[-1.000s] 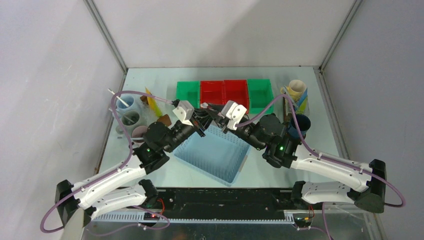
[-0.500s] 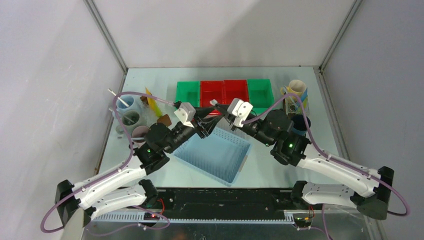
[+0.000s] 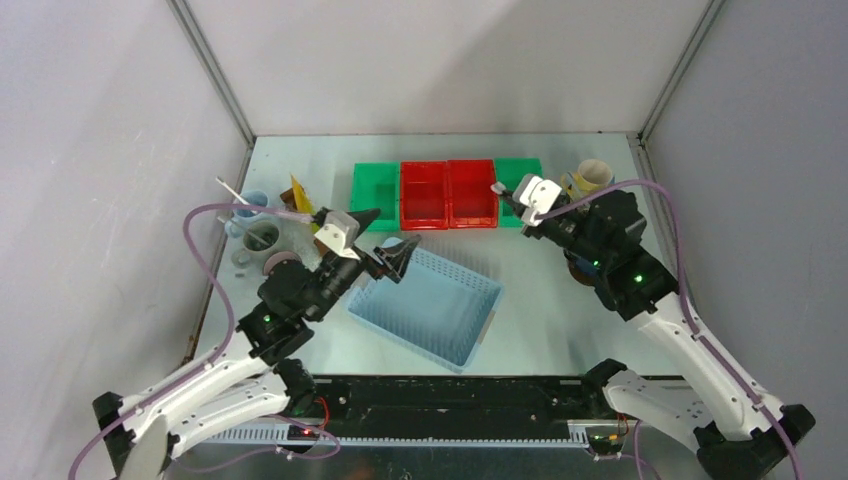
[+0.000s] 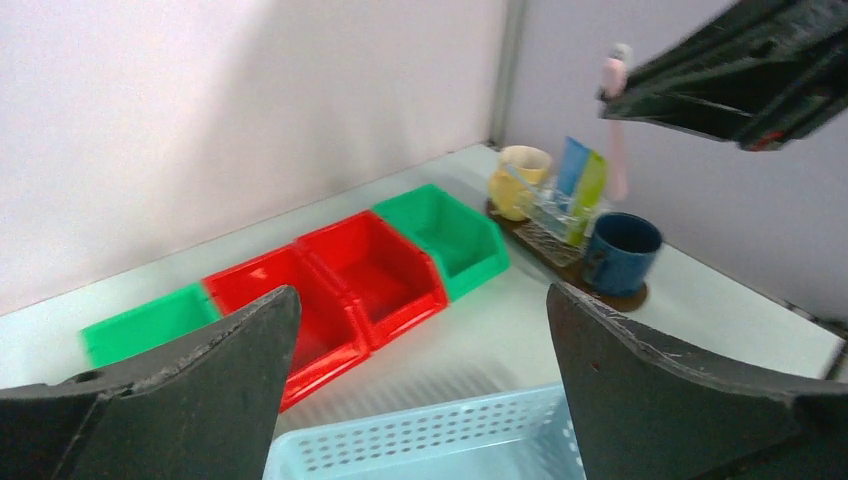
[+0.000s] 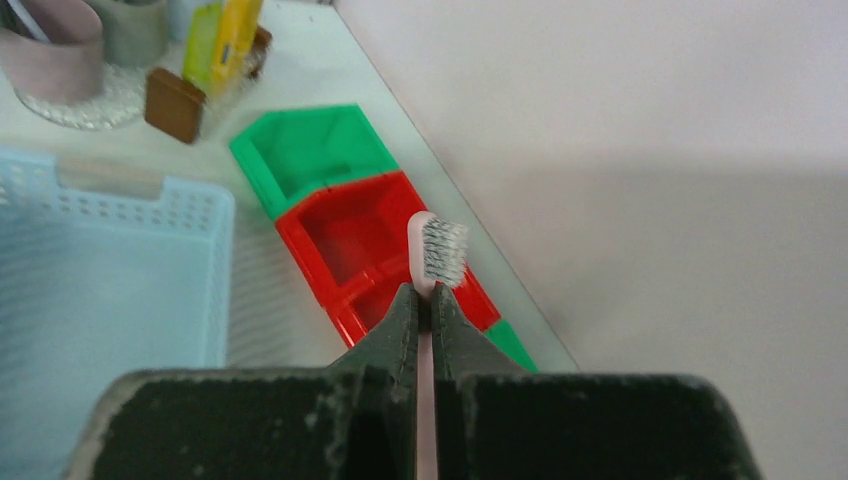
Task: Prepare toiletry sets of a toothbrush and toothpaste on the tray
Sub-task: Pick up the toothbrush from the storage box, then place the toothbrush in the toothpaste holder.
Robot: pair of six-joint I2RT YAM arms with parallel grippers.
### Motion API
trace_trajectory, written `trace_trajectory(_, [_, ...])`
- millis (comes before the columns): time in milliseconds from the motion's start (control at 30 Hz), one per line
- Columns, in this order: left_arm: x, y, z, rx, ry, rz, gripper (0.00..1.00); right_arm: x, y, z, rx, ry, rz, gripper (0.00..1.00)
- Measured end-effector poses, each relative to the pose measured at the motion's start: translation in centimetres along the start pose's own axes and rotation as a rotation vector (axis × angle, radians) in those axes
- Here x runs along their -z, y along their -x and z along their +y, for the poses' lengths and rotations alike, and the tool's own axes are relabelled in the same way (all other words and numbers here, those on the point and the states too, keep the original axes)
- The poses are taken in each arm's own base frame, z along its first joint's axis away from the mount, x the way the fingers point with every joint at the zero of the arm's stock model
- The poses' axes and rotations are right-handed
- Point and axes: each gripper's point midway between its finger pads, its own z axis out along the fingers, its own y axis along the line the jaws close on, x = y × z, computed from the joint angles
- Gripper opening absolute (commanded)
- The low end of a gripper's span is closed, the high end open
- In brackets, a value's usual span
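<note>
Both arms have drawn apart since a second ago, when their grippers met above the basket; the left has pulled back and spread its jaws, and the right has swung away to the right.

At the table's left edge, a pale blue mug [image 3: 250, 204], a grey mug [image 3: 262, 237] and a pink mug [image 3: 283, 266] stand close together near the wall, with a yellow tube [image 3: 298, 190] just behind them. The left gripper [image 3: 385, 235] hangs over the far left corner of the light blue basket [image 3: 430, 300], jaws wide apart and holding nothing. A strip of bare table [image 3: 520, 300] shows between the basket's far rim and the row of green and red bins [image 3: 448, 190], and more to the basket's right.

Over the right end of the bins, the right gripper [image 5: 420, 300] is clamped on a pink toothbrush [image 5: 432, 250], bristles sticking out past the fingertips. Beyond it, by the right wall, the dark brown tray [image 4: 628, 297] carries a cream mug [image 4: 520, 172], blue and green tubes [image 4: 580, 178] and a dark blue mug [image 4: 622, 250], all close together.
</note>
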Motion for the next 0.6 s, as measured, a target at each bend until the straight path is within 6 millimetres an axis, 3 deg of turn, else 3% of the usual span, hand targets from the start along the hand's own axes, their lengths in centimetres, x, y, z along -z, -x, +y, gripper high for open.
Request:
trace_trajectory(200, [2.7,2.4,5.2,-0.069,0.207,-0.007,1.00,2.6,-3.7,-3.3,0.042,-0.018,0.063,0.00])
trace_trajectory(433, [6.6,5.2,10.7,-0.171,0.458,-0.056,1.00,4.4,-9.5,-4.9,0.031,-0.021,0.092,0.00])
trace_trajectory(600, [8.1,4.8,13.4,-0.236,0.591,-0.049,1.00,5.2,-12.5,-6.5,0.011,-0.042,0.093,0.00])
